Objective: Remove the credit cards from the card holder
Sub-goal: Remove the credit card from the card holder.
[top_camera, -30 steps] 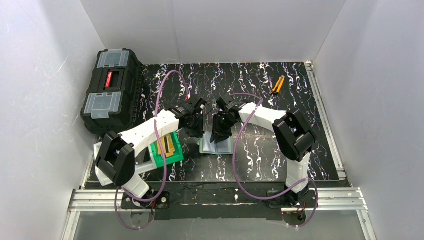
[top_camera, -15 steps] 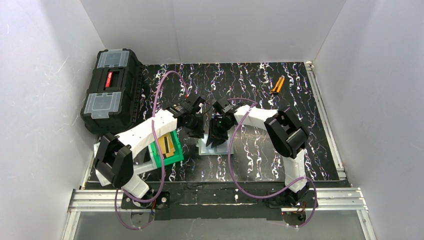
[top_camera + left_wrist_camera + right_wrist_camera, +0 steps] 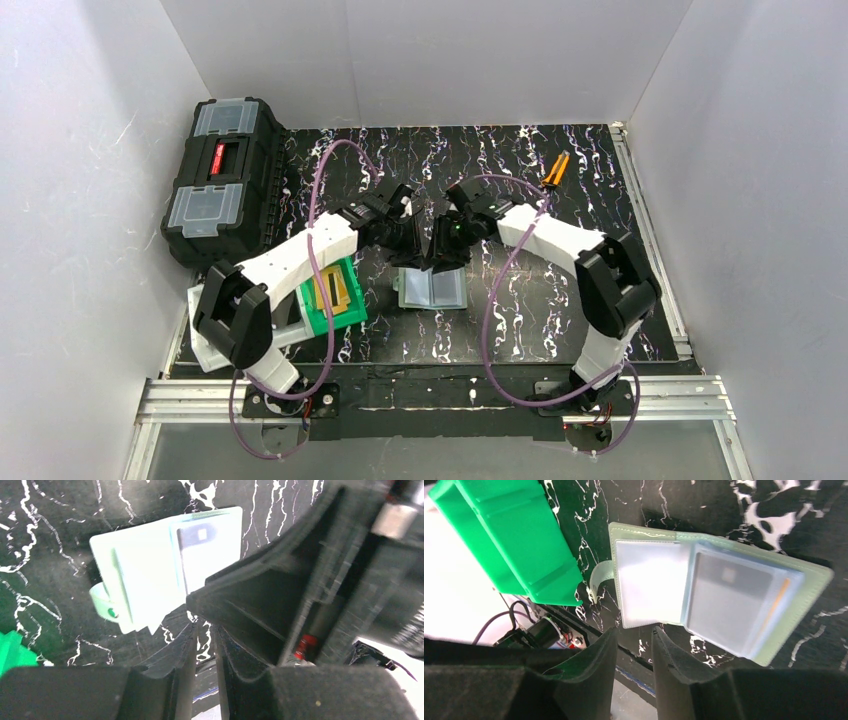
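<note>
The card holder (image 3: 432, 289) lies open and flat on the black marbled table, pale panels up, also plain in the right wrist view (image 3: 649, 587) and the left wrist view (image 3: 150, 575). One credit card (image 3: 729, 600) sits inside its translucent pocket, an orange edge showing; the same card (image 3: 202, 545) looks dark from the left wrist. Gold credit cards (image 3: 337, 291) lie in the green bin (image 3: 322, 318). My left gripper (image 3: 408, 242) (image 3: 204, 630) hovers just behind the holder, jaws a narrow slit apart, empty. My right gripper (image 3: 446, 246) (image 3: 634, 635) hangs beside it, slightly open, empty.
A black toolbox (image 3: 222, 180) stands at the back left. An orange-handled tool (image 3: 555, 170) lies at the back right. The green bin (image 3: 509, 540) is close to the holder's left side. White bins (image 3: 200, 300) sit under the left arm.
The right gripper has lifted off the holder, opening a little. The open holder now shows uncovered. The left gripper edged right.
</note>
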Available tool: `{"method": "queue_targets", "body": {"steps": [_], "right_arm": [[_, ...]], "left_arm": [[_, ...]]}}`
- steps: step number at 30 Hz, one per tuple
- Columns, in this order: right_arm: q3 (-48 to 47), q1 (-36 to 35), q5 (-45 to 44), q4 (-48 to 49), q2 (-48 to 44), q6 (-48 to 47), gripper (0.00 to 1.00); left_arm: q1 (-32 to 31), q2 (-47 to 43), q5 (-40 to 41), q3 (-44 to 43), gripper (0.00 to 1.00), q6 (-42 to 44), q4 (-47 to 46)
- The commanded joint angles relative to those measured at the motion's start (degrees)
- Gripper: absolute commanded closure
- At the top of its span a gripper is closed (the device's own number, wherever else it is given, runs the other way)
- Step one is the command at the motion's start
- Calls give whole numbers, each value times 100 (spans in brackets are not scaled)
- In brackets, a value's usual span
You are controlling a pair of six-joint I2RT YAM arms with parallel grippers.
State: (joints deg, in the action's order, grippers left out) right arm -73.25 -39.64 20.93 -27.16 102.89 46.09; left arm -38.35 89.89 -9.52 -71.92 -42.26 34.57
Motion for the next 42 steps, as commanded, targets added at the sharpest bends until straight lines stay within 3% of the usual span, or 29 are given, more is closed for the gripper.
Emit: {"method": "queue_targets", "body": {"steps": [1,6,11,14,21,33,42], "right_arm": [[402,197,-374,-248,-514,-82,61],[1250,617,-586,-108,-1041,-24,60],[1970,1178,-725,-23,-1585,-76,60],[2165,1423,-769,-74,-1813,-195,60],[2201,1569,-761,-136,-1949,-316,59],[2192,1573,-698,-116,-1838,-372,59],[2146,1573,-606,-87,-1694,-378,60]], "left_arm": [[22,361,-396,-277,80,-149,-206],[-259,893,-43,-602,68,139,-69],[-765,1425,847,-1088,53,523,338],[-1053,1741,1401,-1375,49,696,517],[-1327,2238,1862,-1650,49,880,725],[-1417,2477,1720,-1205,50,957,319],[-1405,2493,1900,-620,72,922,152]]}}
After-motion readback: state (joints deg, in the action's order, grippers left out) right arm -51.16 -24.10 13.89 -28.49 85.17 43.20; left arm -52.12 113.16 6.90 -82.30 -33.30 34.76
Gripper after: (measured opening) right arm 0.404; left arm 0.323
